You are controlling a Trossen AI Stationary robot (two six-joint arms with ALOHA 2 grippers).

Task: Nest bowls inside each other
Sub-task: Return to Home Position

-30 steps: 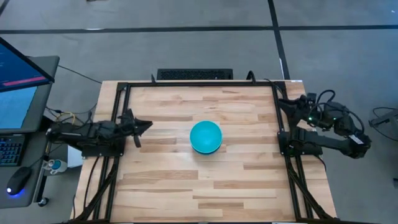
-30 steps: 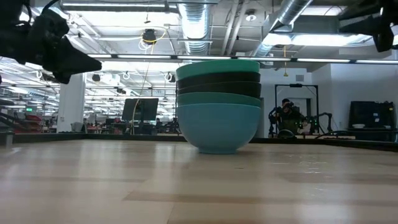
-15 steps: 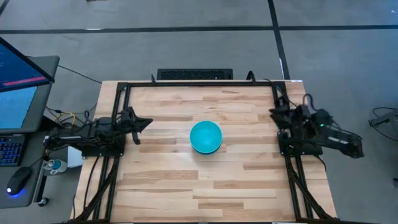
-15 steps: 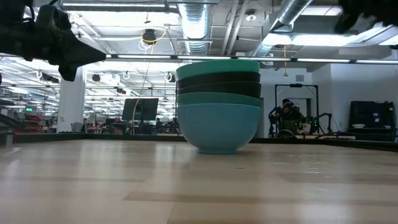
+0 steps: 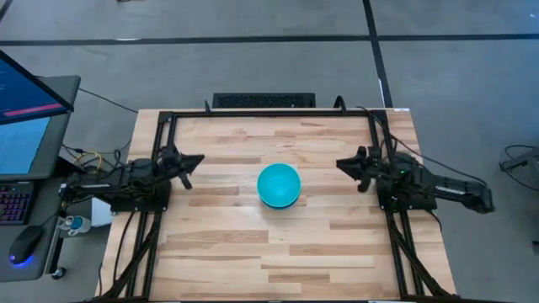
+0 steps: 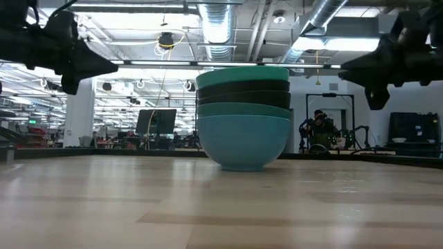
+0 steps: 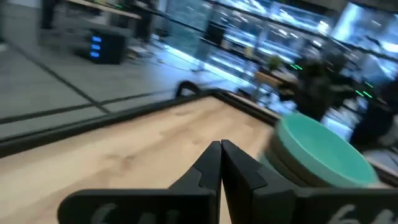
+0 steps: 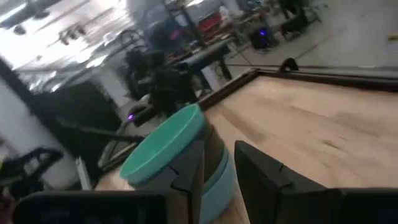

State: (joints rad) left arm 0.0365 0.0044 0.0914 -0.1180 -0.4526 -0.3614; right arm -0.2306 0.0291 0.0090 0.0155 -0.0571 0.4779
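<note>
Looks like we're basically done: the bowls (image 5: 279,185) sit nested in one stack mid-table (image 5: 253,261), left gripper (image 5: 192,162) pinched closed and empty, right gripper (image 5: 347,164) slightly parted and empty, both out at the sides.

Bowls (image 5: 279,185) nested in one stack, mid-desk (image 5: 253,252). Left gripper (image 5: 195,160) raised over desk's left edge, right gripper (image 5: 344,165) raised over right edge. Both well apart from stack, facing it from either side. Keyboard (image 5: 263,101) beyond far edge. Monitor (image 5: 25,109) and mouse (image 5: 25,244) off desk, to its left.
</note>
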